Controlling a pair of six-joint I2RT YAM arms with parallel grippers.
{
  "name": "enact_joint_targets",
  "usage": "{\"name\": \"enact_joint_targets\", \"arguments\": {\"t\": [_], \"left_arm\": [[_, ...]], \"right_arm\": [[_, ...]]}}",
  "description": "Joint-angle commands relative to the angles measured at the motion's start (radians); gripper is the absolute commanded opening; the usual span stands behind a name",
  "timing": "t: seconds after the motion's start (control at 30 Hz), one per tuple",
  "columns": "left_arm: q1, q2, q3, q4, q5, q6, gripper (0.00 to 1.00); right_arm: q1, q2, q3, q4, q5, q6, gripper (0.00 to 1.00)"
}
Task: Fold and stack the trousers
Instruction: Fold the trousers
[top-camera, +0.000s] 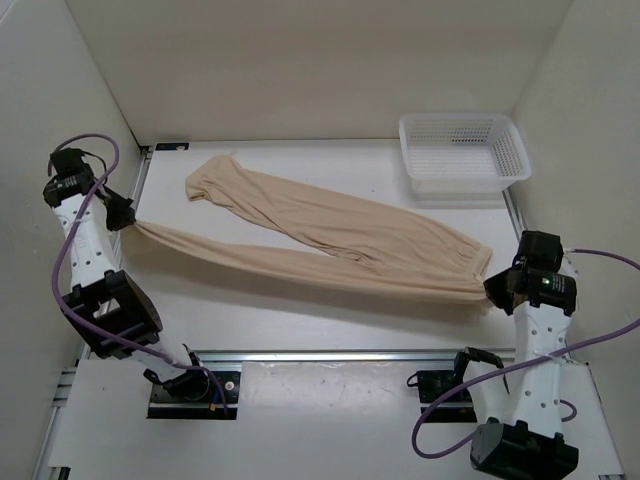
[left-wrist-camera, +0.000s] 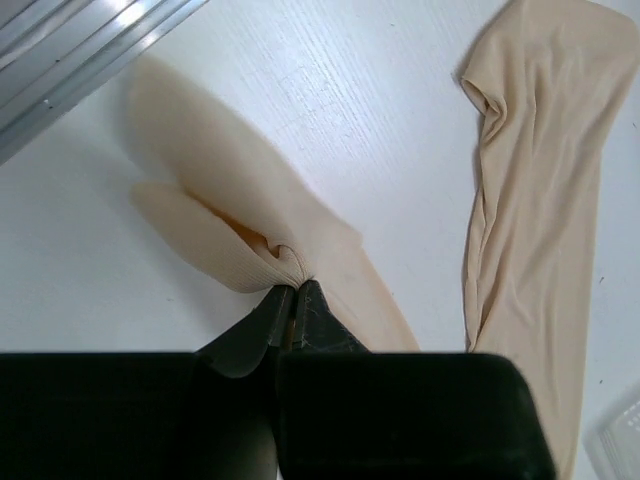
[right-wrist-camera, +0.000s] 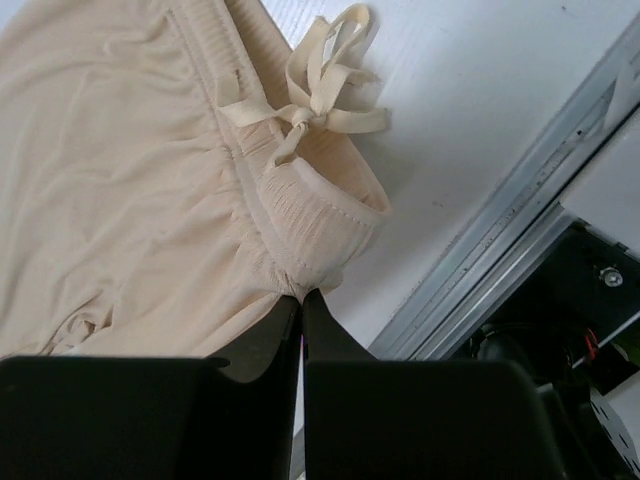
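The left pincer (left-wrist-camera: 292, 292) is clamped on a leg cuff of the trousers (top-camera: 340, 235), its 2 fingertips meeting with the ribbed hem bunched between them. The right pincer (right-wrist-camera: 300, 297) is likewise pinched on the waistband edge, its fingers all but touching through the cloth.

The left wrist view shows what the top view cannot. The gripped cuff fans out ahead of the fingertips in 2 lobes, and the other leg lies free, off to the right and apart from the pincer. Only the right wrist view shows the drawstring (right-wrist-camera: 320, 90) (tied in a bow) lying on the waistband just ahead of the fingertips, with a rail (right-wrist-camera: 520, 230) to their right. Only the top view shows both pincers at once, and the basket (top-camera: 463, 150) beyond the right one.

The trousers are held up above the table (top-camera: 300, 320) between the 2 pincers. The held leg is drawn nearly straight from one to the other, and the free leg angles away beyond the left pincer.
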Motion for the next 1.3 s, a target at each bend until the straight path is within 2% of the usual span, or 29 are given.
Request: {"name": "enact_joint_targets", "arguments": {"t": [0.0, 0.13, 0.43, 0.63, 0.67, 0.77, 0.93, 1.07, 1.27], "left_arm": [[0.014, -0.051, -0.009, -0.02, -0.052, 0.027, 0.11], [-0.002, -0.04, 0.066, -0.02, -0.021, 0.076, 0.11], [-0.124, 0.199, 0.318, -0.02, -0.051, 0.053, 0.11], [-0.207, 0.5, 0.663, -0.069, -0.097, 0.033, 0.11], [-0.253, 0.667, 0.932, -0.111, -0.106, 0.01, 0.11], [-0.276, 0.779, 1.049, -0.1, -0.075, -0.011, 0.11], [-0.312, 0.831, 1.084, 0.009, -0.051, -0.03, 0.11], [-0.351, 0.887, 1.171, 0.058, -0.022, -0.03, 0.11], [-0.387, 0.96, 1.244, 0.156, 0.031, -0.079, 0.11]], "right_arm": [[0.005, -0.035, 0.039, -0.076, 0.046, 0.042, 0.0], [0.005, -0.045, 0.086, -0.088, 0.141, 0.032, 0.0], [0.005, 0.096, 0.135, 0.036, 0.208, 0.032, 0.0], [0.005, 0.279, 0.184, 0.132, 0.245, 0.044, 0.0], [0.005, 0.396, 0.235, 0.164, 0.292, 0.044, 0.0], [0.005, 0.481, 0.283, 0.194, 0.328, 0.044, 0.0], [0.005, 0.613, 0.364, 0.223, 0.357, 0.053, 0.0], [0.005, 0.704, 0.405, 0.232, 0.379, 0.073, 0.0], [0.005, 0.791, 0.454, 0.241, 0.426, 0.093, 0.0]]}}
